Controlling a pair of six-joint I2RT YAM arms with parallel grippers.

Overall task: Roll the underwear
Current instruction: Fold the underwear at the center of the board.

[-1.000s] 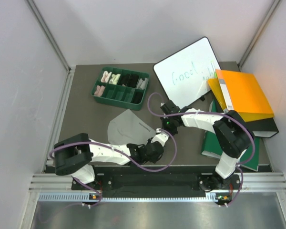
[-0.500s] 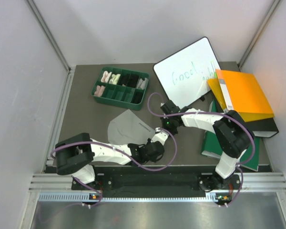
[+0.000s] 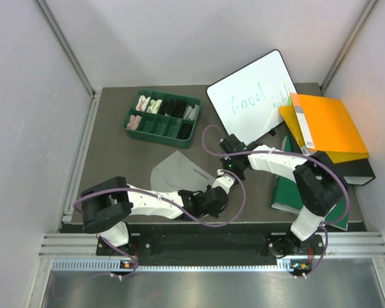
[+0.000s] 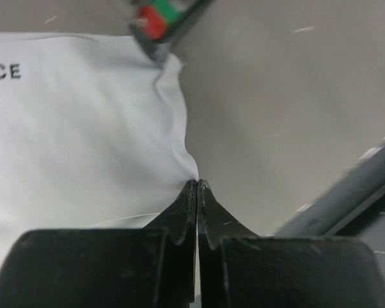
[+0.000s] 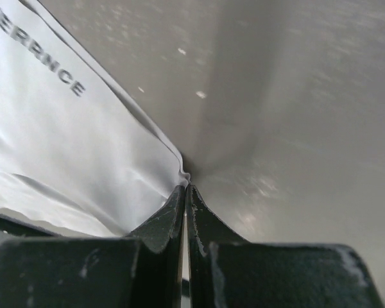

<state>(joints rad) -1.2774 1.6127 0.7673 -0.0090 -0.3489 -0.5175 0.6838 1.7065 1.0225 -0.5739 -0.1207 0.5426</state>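
The underwear point(image 3: 179, 170) lies flat on the table point(image 3: 115, 160) near its middle. Behind it, to the left, sits a compartment tray point(image 3: 159, 136) with cloth rolls point(image 3: 147, 104) in its rear cells. A whiteboard point(image 3: 250, 96) lies right of the tray, and several binders lie further right, some on top of others. Both grippers meet the underwear's right edge, the left gripper point(image 4: 197, 186) before the right gripper point(image 5: 185, 189).

Plain white walls point(image 3: 199, 38) enclose a grey-brown table point(image 3: 112, 160) edged by a metal rail point(image 3: 353, 245).
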